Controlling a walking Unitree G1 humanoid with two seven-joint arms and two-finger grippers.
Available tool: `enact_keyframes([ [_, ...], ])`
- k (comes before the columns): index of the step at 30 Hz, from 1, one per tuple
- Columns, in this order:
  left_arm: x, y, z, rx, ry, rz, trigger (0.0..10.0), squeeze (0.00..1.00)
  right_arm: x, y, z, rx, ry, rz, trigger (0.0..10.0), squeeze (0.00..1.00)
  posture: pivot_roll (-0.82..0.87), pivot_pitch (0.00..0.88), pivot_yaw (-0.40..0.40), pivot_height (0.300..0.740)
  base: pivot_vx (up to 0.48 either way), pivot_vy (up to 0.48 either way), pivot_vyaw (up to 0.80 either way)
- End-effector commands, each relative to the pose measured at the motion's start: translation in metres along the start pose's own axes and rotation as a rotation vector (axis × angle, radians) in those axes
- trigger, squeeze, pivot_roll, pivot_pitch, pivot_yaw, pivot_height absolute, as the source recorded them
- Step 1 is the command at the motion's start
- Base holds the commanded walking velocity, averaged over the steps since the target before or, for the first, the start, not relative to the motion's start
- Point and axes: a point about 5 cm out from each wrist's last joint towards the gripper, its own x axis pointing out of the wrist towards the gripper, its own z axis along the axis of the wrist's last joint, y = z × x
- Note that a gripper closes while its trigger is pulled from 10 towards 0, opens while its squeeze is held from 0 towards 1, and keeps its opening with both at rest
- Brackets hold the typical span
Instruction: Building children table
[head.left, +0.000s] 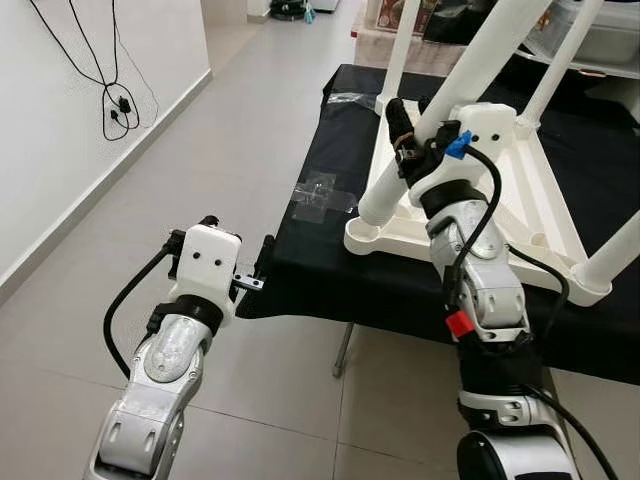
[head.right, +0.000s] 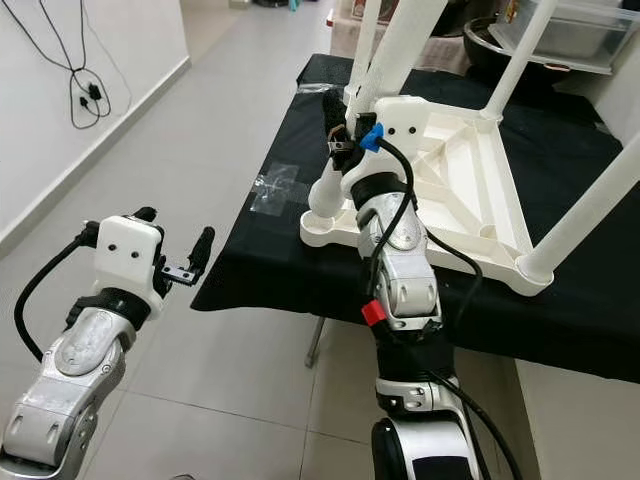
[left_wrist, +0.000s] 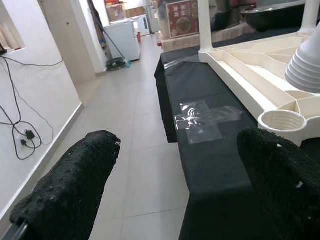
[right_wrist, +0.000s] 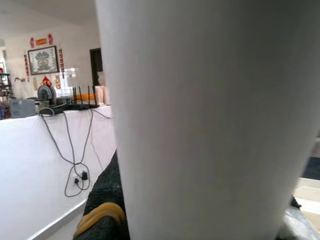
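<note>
Table leg (head.left: 440, 120), slanting up and away, is gripped by the right gripper (head.left: 408, 135) above the upturned tabletop's (head.left: 530, 215) near-left socket (left_wrist: 283, 120); left gripper (head.left: 240, 262) is held wide open, empty, nearer left.

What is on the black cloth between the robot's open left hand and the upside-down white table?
A patch of clear tape stuck flat on the black cloth, seen best in the left wrist view, between the left gripper and the white table.

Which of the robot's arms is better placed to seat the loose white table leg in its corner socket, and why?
Right. The right gripper already clasps the white leg, whose foot sits beside the empty corner socket. The left gripper hangs open off the black table's edge, holding nothing.
</note>
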Motion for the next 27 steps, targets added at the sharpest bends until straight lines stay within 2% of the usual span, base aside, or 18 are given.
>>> enact_keyframes([
  [1,0.0,-0.004,-0.003,0.016,0.006,-0.014,10.0,0.0,-0.002,-0.002,0.002,0.005,-0.004,-0.006,10.0,0.0,0.09,0.089,-0.094,0.74,0.0,0.0,0.0],
  [6,0.003,-0.007,-0.001,0.019,-0.012,-0.018,10.0,0.0,-0.001,-0.001,0.002,0.005,-0.007,-0.006,10.0,0.0,0.09,0.088,-0.095,0.74,0.136,0.0,0.0],
  [12,0.016,0.003,0.006,0.031,-0.054,0.019,10.0,0.0,-0.002,0.0,0.002,0.022,-0.002,0.004,10.0,0.0,0.09,0.086,-0.092,0.74,0.355,0.0,0.0],
  [17,0.021,0.005,0.008,0.035,-0.068,0.017,10.0,0.0,-0.003,0.0,0.001,0.036,0.006,0.007,10.0,0.0,0.08,0.085,-0.088,0.74,0.379,0.0,0.0],
  [27,0.016,0.0,0.003,0.053,-0.061,-0.02,10.0,0.0,-0.005,0.0,0.001,0.037,0.001,0.009,10.0,0.0,0.08,0.065,-0.081,0.74,0.381,0.0,0.0],
])
